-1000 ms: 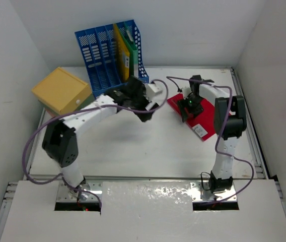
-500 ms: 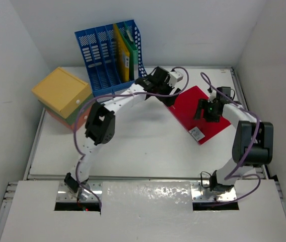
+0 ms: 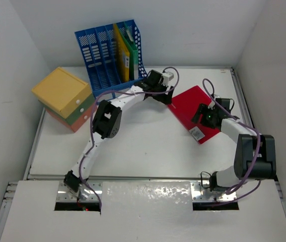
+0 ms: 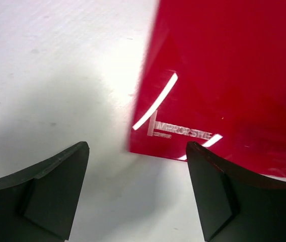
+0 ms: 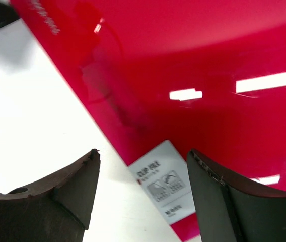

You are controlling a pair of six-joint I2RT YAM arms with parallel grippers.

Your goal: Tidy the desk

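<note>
Right arm, folded at the elbow, reaches toward 12 o'clock. The right gripper (image 3: 206, 115) hovers with jaws apart and empty over the labelled end of a glossy red flat clip file (image 3: 191, 101). The file lies at 2 o'clock on the white rectangular desk (image 3: 133, 146). Left arm stretches toward 1 o'clock. The left gripper (image 3: 162, 97), jaws apart and empty, is poised above the file's 9 o'clock corner. Farther, at 11 o'clock, stands a blue slotted plastic file rack (image 3: 102, 55).

Glossy red plastic folder (image 4: 223, 75) on the smooth, matt white desk (image 4: 57, 60).
</note>
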